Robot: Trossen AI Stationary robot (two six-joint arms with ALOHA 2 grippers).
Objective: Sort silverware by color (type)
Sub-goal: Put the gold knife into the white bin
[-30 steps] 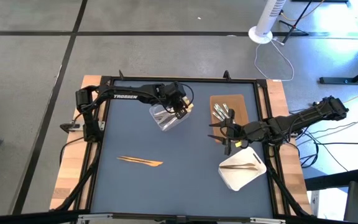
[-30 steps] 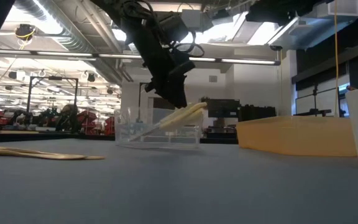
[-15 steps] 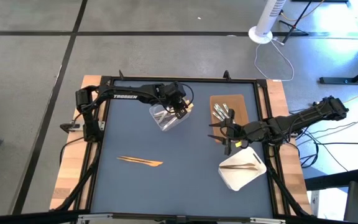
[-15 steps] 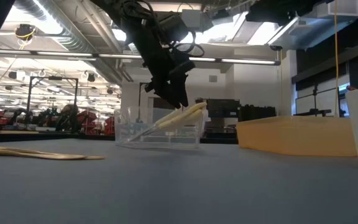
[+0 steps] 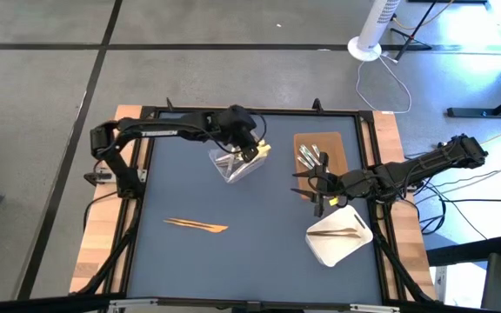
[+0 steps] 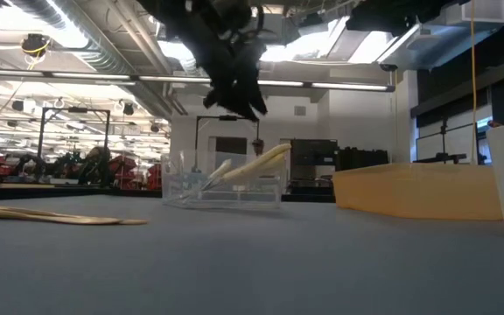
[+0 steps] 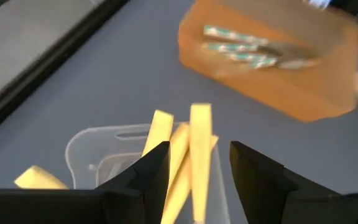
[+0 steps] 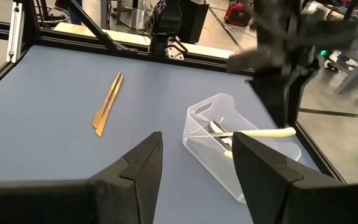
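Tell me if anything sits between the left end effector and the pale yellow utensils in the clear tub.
Nothing visible does. The left end effector hangs open directly above the clear plastic tub, and the pale yellow stick-like utensils lean out over its rim with only open air between them and its fingers.

Table surface and items resting directly on it.
The blue-grey table carried a clear plastic tub near its far middle, a brown tray at the far right, and a white tray at the near right. Orange-brown utensils lay together on the bare surface near the left, well apart from the tub.
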